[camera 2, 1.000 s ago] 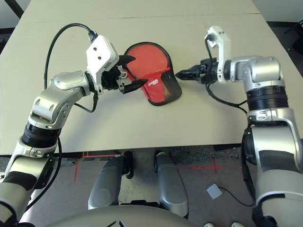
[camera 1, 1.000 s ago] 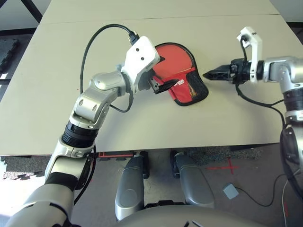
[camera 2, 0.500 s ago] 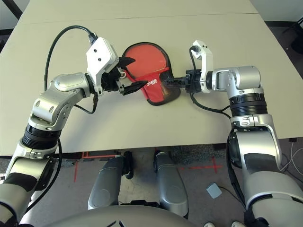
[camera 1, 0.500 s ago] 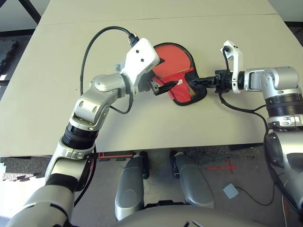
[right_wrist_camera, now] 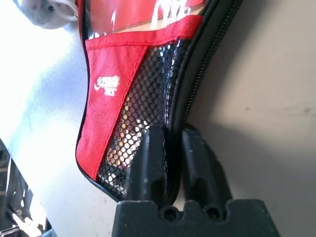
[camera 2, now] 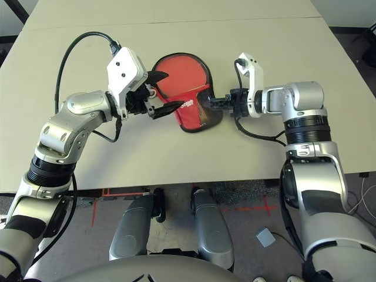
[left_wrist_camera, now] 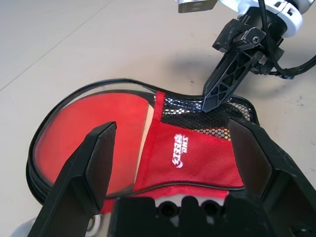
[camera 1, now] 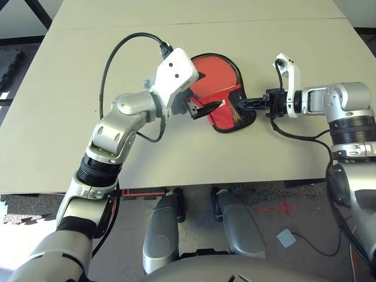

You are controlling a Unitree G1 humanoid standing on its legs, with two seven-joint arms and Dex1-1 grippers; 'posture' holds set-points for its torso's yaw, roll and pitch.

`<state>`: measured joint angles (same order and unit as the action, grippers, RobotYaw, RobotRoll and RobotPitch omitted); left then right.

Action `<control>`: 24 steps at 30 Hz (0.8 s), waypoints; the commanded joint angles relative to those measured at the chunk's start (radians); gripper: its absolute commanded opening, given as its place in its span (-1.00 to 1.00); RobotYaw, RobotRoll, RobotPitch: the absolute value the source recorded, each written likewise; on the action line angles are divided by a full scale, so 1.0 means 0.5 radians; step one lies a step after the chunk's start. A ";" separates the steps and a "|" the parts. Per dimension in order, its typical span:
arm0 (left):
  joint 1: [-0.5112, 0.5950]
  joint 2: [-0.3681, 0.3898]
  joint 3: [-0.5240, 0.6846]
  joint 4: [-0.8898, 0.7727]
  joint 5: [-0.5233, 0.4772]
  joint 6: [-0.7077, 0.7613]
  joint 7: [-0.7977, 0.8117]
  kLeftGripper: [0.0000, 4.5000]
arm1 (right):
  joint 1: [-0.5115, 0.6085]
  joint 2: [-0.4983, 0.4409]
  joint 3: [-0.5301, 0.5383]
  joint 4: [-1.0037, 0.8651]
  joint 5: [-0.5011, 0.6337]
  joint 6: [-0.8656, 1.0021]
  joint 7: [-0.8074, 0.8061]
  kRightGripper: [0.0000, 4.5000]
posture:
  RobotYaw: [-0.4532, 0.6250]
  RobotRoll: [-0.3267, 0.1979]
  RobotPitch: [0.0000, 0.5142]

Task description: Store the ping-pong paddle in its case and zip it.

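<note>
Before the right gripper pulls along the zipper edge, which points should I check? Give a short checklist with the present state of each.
1. The case lies flat on the table: ok.
2. The ping-pong paddle is inside the case; its wooden handle shows behind the mesh: ok.
3. The right gripper is closed on the black zipper edging beside the mesh pocket: ok.
4. It holds the zipper pull itself: cannot tell.
5. The left gripper steadies the case: not ok, its fingers are open above the case's left side.
6. Zipper fully closed: cannot tell.
</note>
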<state>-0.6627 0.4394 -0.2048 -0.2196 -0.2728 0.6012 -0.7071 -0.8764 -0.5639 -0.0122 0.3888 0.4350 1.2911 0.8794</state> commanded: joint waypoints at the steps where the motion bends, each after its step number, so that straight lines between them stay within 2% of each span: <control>1: 0.021 -0.009 -0.010 -0.027 0.008 0.015 0.002 1.00 | 0.095 -0.063 -0.041 -0.157 0.088 0.168 -0.023 -0.98 | -0.07 0.25 0.02; 6: 0.023 -0.014 -0.009 -0.022 0.009 0.012 0.006 1.00 | 0.239 -0.152 -0.134 -0.406 0.202 0.394 -0.070 -0.98 | -0.09 0.25 0.04; 10: 0.024 -0.028 -0.013 -0.012 0.005 0.006 0.006 1.00 | 0.433 -0.186 -0.241 -0.775 0.361 0.635 -0.139 -0.98 | -0.11 0.25 0.07; 18: 0.038 -0.063 -0.021 -0.015 0.006 0.010 0.006 1.00 | 0.786 -0.231 -0.419 -1.141 0.814 0.647 -0.487 -0.98 | -0.15 0.25 0.12; 24: 0.039 -0.075 -0.027 -0.005 0.008 0.004 0.003 1.00 | 0.926 -0.142 -0.495 -1.229 1.140 0.647 -0.840 -0.98 | -0.16 0.25 0.13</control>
<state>-0.6553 0.4056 -0.2057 -0.2192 -0.2724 0.6013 -0.7006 -0.4390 -0.6485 -0.2539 -0.1980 0.9438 1.5969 0.5049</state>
